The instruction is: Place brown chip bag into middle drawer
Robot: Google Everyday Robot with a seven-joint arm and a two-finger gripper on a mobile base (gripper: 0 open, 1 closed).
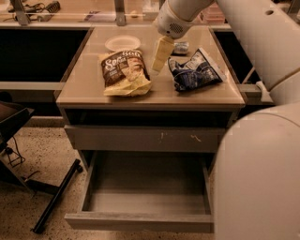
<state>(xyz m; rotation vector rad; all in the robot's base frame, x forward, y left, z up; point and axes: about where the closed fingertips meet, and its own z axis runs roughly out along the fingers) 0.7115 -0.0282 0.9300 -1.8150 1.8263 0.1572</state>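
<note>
Flat on the tan cabinet top [79,86], label up: the brown chip bag [124,71], dark with a pale yellow near end and white script. Close beside the bag's right edge, hanging down from a white arm [183,14]: the gripper [161,55], pale yellow, nothing held in it. Possibly just clear of the bag rather than touching. Released or clenched, cannot tell from this angle. Farther right of the bag, beyond the gripper: a crumpled blue-and-white chip bag [194,70]. Behind the bag, near its far edge: a white plate [122,43]. Behind and to the right of the bag, partly hidden by the gripper: a small silver packet [180,47]. Below the bag, under the cabinet top: a closed grey drawer front with pale scratch marks [145,138]. Lower again and nearer than the bag: the middle drawer [140,222], standing open, grey floor showing behind a plain front panel. Well to the right of the bag and below it: the robot's white body [258,178].
</note>
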